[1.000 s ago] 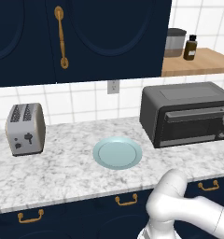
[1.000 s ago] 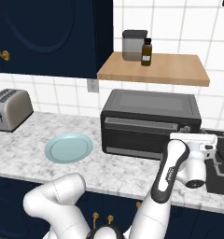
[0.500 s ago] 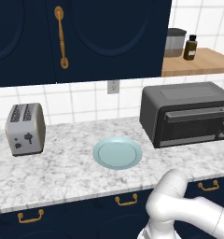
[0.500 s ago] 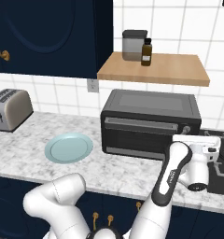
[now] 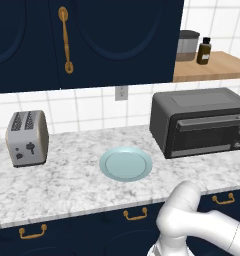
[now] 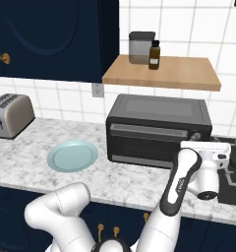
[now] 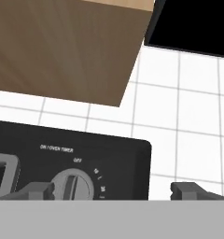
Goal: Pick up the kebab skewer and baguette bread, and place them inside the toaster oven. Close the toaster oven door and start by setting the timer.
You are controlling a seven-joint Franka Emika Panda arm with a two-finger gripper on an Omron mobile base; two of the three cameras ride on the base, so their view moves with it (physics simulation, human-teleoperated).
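Note:
The dark toaster oven (image 6: 159, 129) stands on the counter with its door (image 6: 142, 145) shut and the grey bar handle (image 6: 148, 129) along the top. My gripper (image 7: 113, 191) hovers open in front of the oven's right-hand control panel, seen from the base as the white hand (image 6: 206, 156). In the hand view the timer knob (image 7: 74, 186), marked ON / OVEN TIMER and OFF, lies between the fingertips (image 7: 37, 190), close to the left one, untouched. The kebab skewer and the baguette bread are out of view. The light-blue plate (image 6: 72, 155) has nothing on it.
A silver two-slot toaster (image 5: 27, 138) stands at the counter's left. A wooden shelf (image 6: 164, 73) above the oven carries a canister (image 6: 141, 47) and a brown bottle (image 6: 154, 54). A black stove top (image 6: 233, 162) lies right of the oven. Navy cabinets (image 5: 87, 40) hang overhead.
The hand has shifted slightly, ending a little lower and further right at the oven's knob panel. The oven door, plate and toaster stay as they were.

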